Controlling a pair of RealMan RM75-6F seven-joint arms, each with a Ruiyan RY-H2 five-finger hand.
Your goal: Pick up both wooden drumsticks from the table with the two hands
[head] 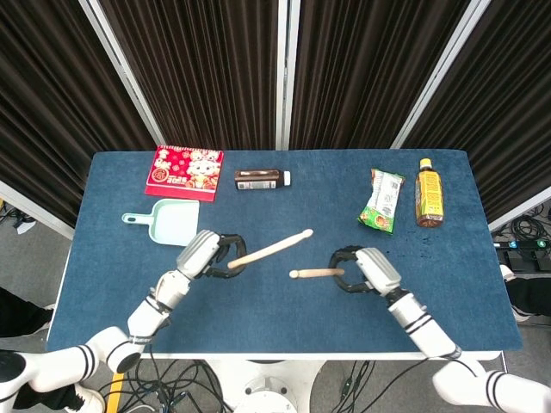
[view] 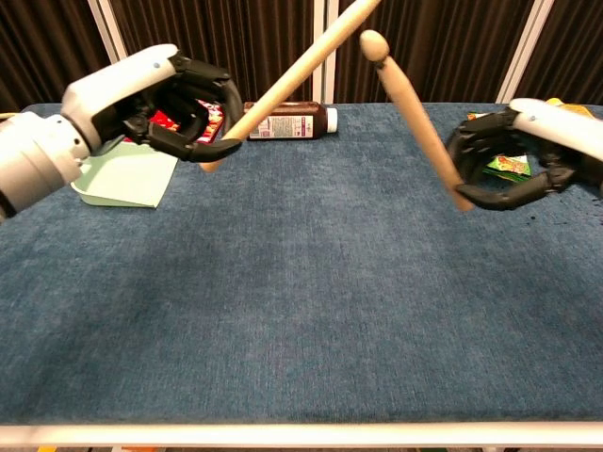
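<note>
Above the table (head: pixel 112 284) near its middle, I have both drumsticks lifted clear of the cloth. My left hand (head: pixel 203 253) is clamped on the butt of the left stick (head: pixel 275 247); the shaft runs from the hand toward 2 o'clock and tilts upward in the chest view. My right hand (head: pixel 368 269) is clamped on the butt of the right stick (head: pixel 315 273); its shaft runs from the hand toward 9 o'clock, tip raised.

The two tips point at each other across the centre and sit near, not touching. I judge the pick-up done. Any further lift turns on that gap: each stick lies inboard of its own hand, so I should raise both straight up without closing the hands together.

Well apart at 12 o'clock lies a bottle (head: pixel 262 179).
</note>
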